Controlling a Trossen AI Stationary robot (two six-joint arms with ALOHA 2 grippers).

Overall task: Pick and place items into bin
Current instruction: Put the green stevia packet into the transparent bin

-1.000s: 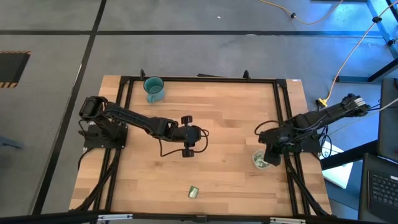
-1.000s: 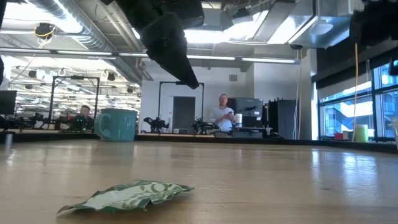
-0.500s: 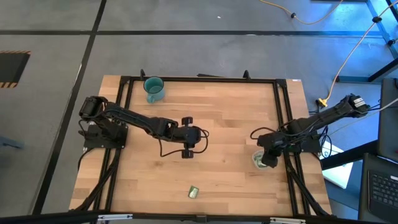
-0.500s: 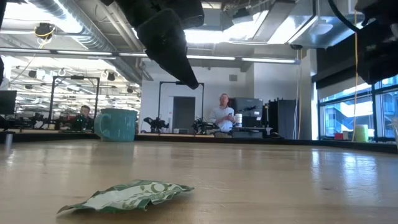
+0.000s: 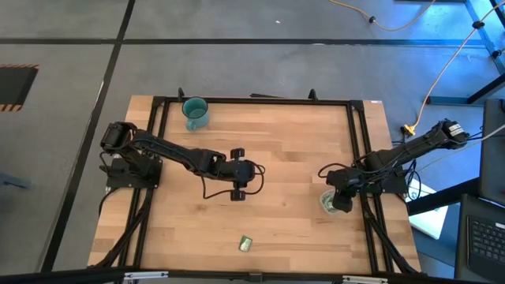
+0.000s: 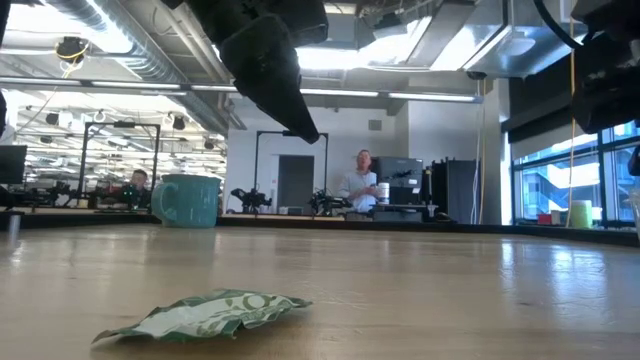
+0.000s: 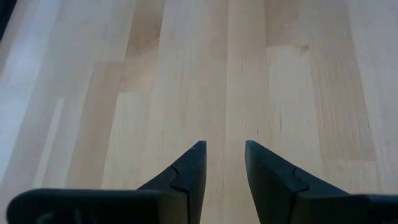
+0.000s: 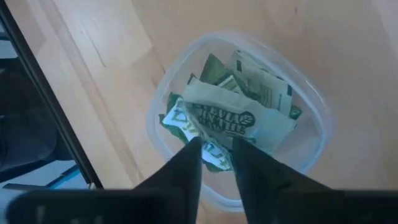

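spanning a wooden table (image 5: 292,150), an office behind (image 6: 120,150)

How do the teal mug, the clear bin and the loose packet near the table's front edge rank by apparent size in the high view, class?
1. Teal mug, largest.
2. Clear bin: looks close to the mug, but the right claw covers part of it, so this order is unsure.
3. Loose packet, clearly smallest.

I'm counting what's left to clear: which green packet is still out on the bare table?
The lone pale green packet near the table's front edge; the other packets already lie piled inside the clear bin, beneath the right gripper.
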